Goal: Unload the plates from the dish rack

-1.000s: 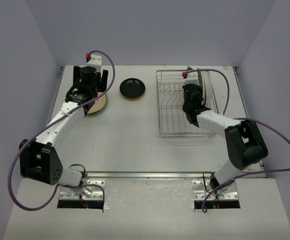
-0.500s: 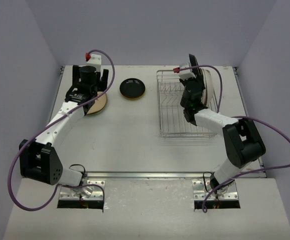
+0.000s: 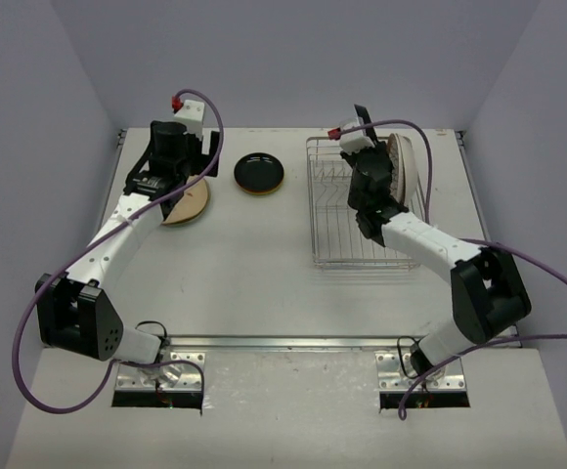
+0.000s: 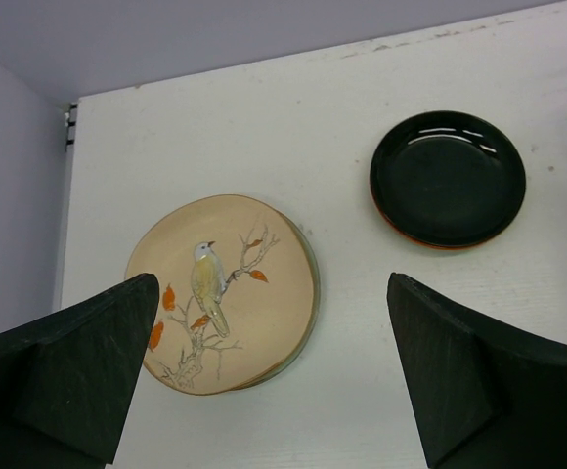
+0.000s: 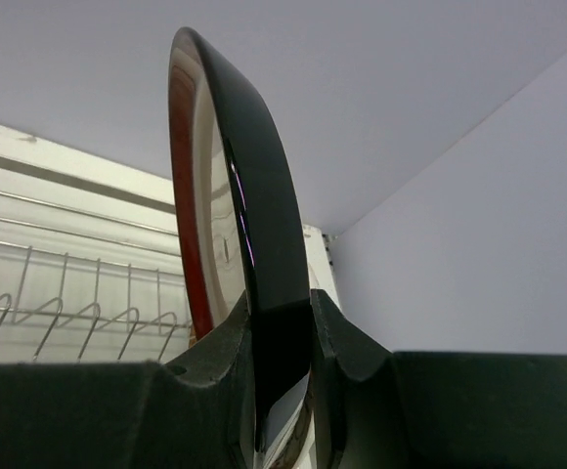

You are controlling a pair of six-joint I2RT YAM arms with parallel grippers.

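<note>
In the top view, a dark-rimmed round plate was held upright above the rectangular silver wire dish rack. In the left wrist view, the left gripper was spread wide, empty, above a cream bird-painted round plate, with a black round plate laid near. In the right wrist view, the right gripper was clenched on the dark-rimmed plate's edge.

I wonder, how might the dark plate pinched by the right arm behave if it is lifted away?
The dark plate looks rigid, so it should not flex. Its rim is glossy, so it may slip or pivot in the jaws, which pinch only one edge. Likely glazed ceramic, it would probably chip if dropped onto the dish rack.
</note>
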